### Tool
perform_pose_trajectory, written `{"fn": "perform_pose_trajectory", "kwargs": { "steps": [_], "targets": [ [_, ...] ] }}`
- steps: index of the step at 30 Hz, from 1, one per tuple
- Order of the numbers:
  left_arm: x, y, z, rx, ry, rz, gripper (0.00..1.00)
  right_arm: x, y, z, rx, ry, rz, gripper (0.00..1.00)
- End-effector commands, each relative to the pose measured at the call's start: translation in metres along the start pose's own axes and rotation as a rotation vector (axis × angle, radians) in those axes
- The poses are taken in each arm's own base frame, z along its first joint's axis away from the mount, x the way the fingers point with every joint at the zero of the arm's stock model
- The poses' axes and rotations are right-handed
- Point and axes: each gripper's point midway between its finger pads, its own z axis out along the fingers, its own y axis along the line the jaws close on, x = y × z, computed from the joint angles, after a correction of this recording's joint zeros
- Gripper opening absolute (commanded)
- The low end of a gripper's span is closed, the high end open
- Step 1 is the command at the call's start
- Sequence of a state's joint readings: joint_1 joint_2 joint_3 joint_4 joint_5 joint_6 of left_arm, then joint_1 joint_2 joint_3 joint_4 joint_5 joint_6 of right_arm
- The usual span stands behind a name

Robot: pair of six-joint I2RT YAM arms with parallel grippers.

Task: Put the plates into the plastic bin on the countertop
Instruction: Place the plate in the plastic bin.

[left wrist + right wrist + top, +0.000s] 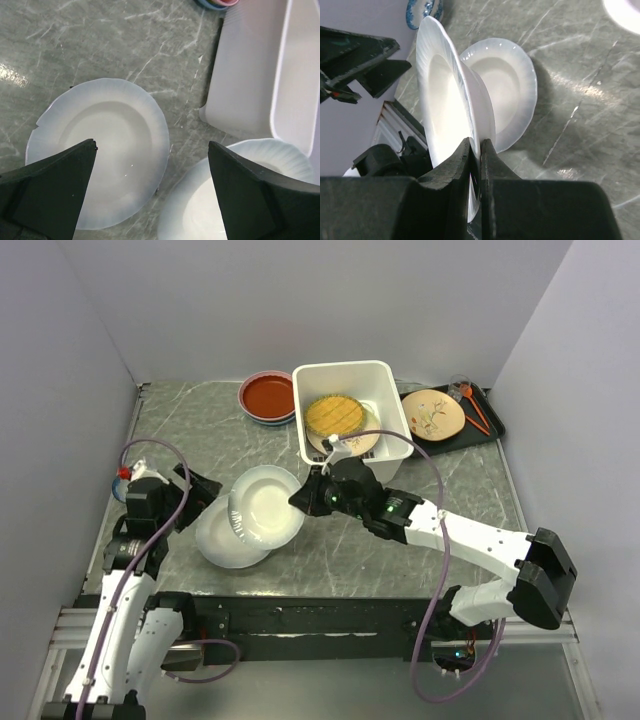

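Right now the job is partly done. The white plastic bin (340, 367) sits at the top middle of the overhead view, on the grey-green tabletop (470, 475). Two plates are already inside it: a yellow lattice plate (334, 414) on top, and a pale plate (354, 446) peeking out from under it.

The right end effector (300, 498) is closed tight on the rim of a white plate (268, 502). In the right wrist view its two fingers pinch the plate's edge, and the plate is held nearly level, off the tabletop. This plate is in the middle of the overhead view, below and to the left of the bin, so it is not in the bin yet.

A second white plate (225, 540) lies flat on the tabletop at the lower left, just beside the held one. The left end effector (195, 492) hangs over it, spread wide, with nothing in it.

More plates are left, I think. A red plate (268, 392) sits on a small stack at the top, just left of the bin. A cream plate (433, 413) with a branch picture rests on the black tray (490, 425) at the upper right.

I can see no words, brand names or labels on anything.
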State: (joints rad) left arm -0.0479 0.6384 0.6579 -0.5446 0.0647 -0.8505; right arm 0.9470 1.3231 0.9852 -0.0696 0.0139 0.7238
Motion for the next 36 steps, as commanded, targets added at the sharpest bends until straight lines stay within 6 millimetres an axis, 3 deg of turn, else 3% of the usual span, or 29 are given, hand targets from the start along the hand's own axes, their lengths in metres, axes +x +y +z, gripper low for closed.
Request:
{"fn": "perform_pose_trajectory", "kwargs": {
  "steps": [1,8,10,15,17,19,20,27,36],
  "targets": [
    [0.009,-0.003,0.019,0.036,0.045,0.011,0.99,-0.075,0.037,-0.025,-0.118,-0.204,0.025,0.00],
    [0.019,-0.010,0.042,0.080,0.115,0.012,0.99,-0.121,0.005,-0.059,-0.021,-0.336,0.039,0.00],
    [0.021,-0.010,0.046,0.082,0.125,0.011,0.99,-0.136,-0.009,-0.066,0.022,-0.369,0.043,0.00],
    [0.028,-0.009,0.051,0.092,0.152,0.013,0.99,-0.168,-0.023,-0.077,0.061,-0.429,0.039,0.00],
    [0.032,-0.006,0.051,0.092,0.162,0.007,0.99,-0.180,-0.038,-0.073,0.094,-0.430,0.045,0.00],
    [0.034,-0.006,0.049,0.097,0.168,0.007,0.99,-0.192,-0.040,-0.073,0.103,-0.429,0.045,0.00],
    [0.034,-0.006,0.048,0.097,0.166,0.008,0.99,-0.198,-0.052,-0.069,0.133,-0.429,0.052,0.00],
    [0.029,-0.004,0.033,0.084,0.136,0.018,0.99,-0.246,-0.083,-0.059,0.174,-0.449,0.046,0.00],
    [0.031,-0.001,0.034,0.078,0.131,0.008,0.99,-0.272,-0.139,-0.038,0.236,-0.417,0.077,0.00]
  ]
}}
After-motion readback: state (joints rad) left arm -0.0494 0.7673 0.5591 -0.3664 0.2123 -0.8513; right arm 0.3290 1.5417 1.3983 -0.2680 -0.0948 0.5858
